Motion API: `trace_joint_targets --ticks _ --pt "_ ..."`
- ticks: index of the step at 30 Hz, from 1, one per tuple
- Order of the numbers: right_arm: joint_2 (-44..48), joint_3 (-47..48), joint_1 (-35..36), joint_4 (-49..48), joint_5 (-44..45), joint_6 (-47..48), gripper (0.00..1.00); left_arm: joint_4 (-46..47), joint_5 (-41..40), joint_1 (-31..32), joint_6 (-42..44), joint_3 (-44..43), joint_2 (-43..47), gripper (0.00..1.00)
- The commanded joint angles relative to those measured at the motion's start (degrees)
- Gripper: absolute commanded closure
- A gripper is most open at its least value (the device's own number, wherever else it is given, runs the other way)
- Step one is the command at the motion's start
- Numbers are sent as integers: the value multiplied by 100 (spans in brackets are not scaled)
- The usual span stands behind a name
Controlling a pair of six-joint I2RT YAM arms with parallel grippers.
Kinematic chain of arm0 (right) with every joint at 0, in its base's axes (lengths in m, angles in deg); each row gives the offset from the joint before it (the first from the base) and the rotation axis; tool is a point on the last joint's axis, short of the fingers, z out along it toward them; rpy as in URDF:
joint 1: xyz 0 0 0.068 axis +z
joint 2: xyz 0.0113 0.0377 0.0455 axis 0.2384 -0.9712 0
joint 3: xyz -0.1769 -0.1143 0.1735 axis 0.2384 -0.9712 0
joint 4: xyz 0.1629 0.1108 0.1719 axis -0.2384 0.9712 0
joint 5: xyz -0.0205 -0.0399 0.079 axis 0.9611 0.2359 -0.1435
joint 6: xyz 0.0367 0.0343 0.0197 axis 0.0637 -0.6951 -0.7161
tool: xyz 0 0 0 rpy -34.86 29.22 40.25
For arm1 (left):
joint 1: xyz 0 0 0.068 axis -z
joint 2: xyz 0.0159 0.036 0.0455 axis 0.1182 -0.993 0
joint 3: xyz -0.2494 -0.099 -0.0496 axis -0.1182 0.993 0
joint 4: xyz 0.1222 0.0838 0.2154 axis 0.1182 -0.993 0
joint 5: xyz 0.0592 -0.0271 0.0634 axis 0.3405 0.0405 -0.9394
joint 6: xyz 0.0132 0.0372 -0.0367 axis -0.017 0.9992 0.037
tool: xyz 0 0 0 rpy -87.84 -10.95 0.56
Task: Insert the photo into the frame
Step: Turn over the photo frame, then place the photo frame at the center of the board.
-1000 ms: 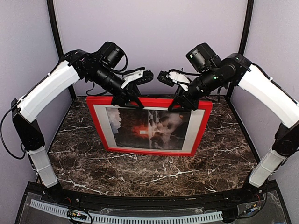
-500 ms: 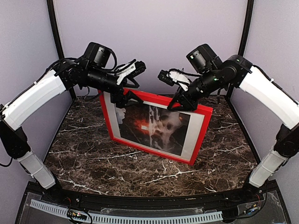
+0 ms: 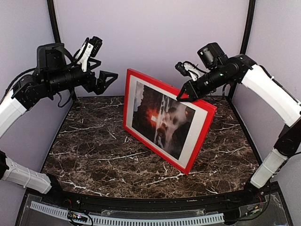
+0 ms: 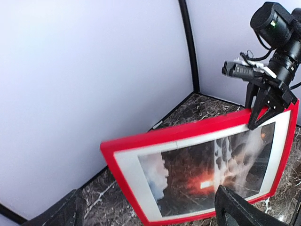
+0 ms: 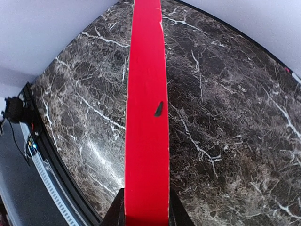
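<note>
Though tilted, frame point(image 3: 200, 136) in right pincer point(image 3: 181, 97).

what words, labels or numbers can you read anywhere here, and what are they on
None. No readable text on the frame, the photo or the table.
The small dark mark on the frame's rail looks like a blemish, not a character.

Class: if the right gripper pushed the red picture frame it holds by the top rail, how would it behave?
The thin-railed red rectangular picture frame is probably stiff: its rails look straight though only the right gripper pinches it. Standing on one thin rail, it likely tips easily.
</note>
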Motion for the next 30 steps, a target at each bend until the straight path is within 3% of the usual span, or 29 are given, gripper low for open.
trace_joint_targets --ticks 1,6,17,25,30 --pt "-22 195 -380 -1331 -541 -1562 100 152 -762 -28 -929 813 325 1" --pt "71 -397 -526 -2221 -419 -2554 100 242 -774 -28 -1294 1338 535 1" --pt "775 -3275 -816 -4838 -187 -4555 99 631 -516 -27 -1828 2148 576 1" --pt "1021 -5077 -894 -6476 -446 -5525 74 861 -243 -27 -1968 2602 596 1" --pt "916 -5840 -918 -7197 -576 -5914 66 882 -150 -27 -1983 2660 586 1"
